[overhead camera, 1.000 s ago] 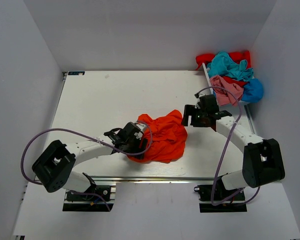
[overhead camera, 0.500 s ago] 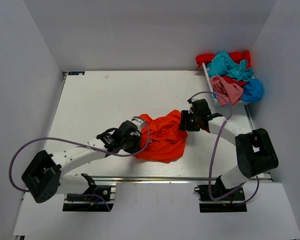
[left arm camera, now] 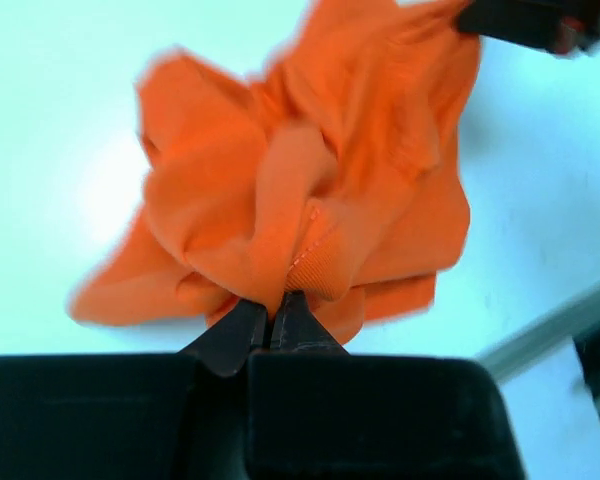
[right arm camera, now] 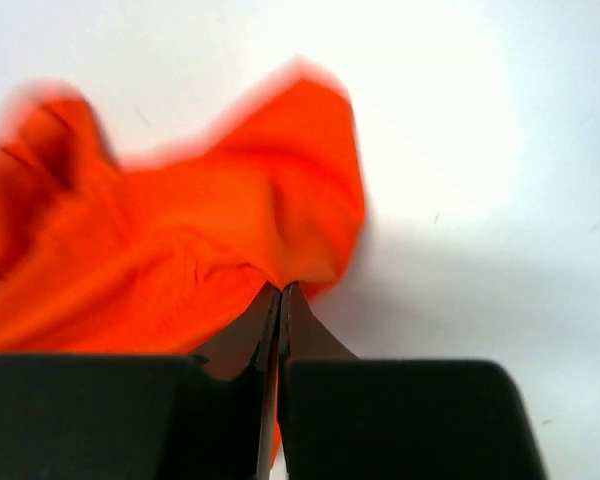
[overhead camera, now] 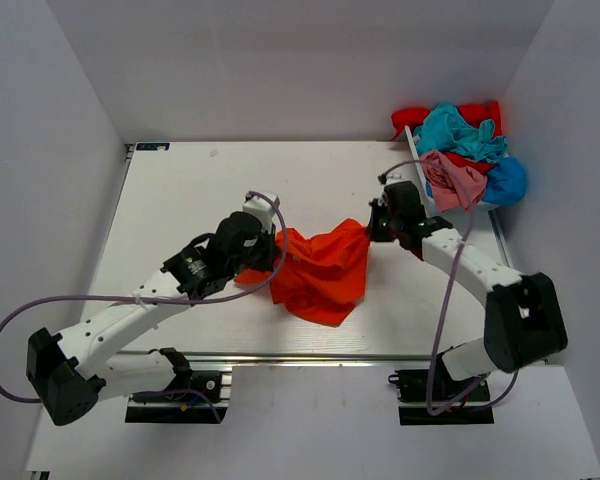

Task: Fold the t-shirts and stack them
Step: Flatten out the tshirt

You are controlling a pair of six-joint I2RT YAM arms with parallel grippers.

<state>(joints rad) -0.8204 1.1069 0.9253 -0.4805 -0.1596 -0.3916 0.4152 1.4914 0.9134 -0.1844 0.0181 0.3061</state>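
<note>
Little of the job is done, as I judge it: no shirt lies folded and there is no stack; I am only at opening out the first one. My left gripper (left arm camera: 272, 315) is clenched on a stitched, ribbed edge of the orange-red t-shirt (overhead camera: 320, 275); my right gripper (right arm camera: 280, 300) is pinched tight on another edge at the cloth's far right corner. So the shirt hangs between my two grippers near the middle of the table (overhead camera: 200, 190).

It is far from flat. The cloth is bunched and deeply creased, slack along the top between my grips and sagging in a rumpled point toward the near edge; I cannot tell sleeves from body, nor whether the band in my left jaws is hem or collar.

What is left is nearly everything: spreading this shirt, folding it, then the rest. The teal t-shirt (overhead camera: 458, 130), pink t-shirt (overhead camera: 450, 178), red t-shirt (overhead camera: 418, 118) and blue t-shirt (overhead camera: 507, 180) lie crumpled together in a heap at the table's far right corner; neither gripper touches them.
</note>
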